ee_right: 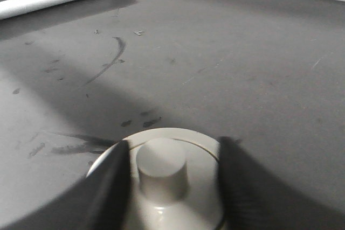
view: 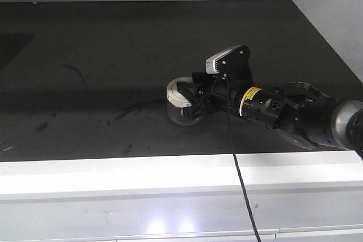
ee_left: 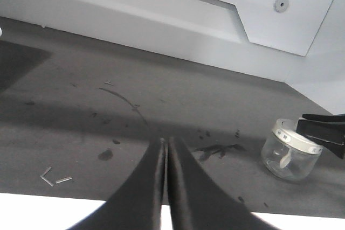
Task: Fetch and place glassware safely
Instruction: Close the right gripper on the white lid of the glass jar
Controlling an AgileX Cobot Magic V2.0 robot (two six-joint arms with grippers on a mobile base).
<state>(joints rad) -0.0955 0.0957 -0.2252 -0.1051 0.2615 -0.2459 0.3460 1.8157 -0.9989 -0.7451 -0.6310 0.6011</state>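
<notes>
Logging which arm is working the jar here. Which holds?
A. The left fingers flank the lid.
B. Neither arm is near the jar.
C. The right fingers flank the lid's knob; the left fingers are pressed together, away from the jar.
C: fingers of the right gripper sit either side of the knob on the jar, while the left gripper is shut, apart from it.

The right arm [view: 272, 109] is black, built of cylindrical segments, with a rounded grey joint [view: 347, 124]. A yellow label [view: 250, 95] sits on it, its print too small to read. A silver-grey camera [view: 227, 59] tops it, and a thin black cable [view: 239, 174] trails off. The left fingers [ee_left: 186, 197] are glossy black tapering blades. The right fingers [ee_right: 108, 187], blurred, look matte black.
</notes>
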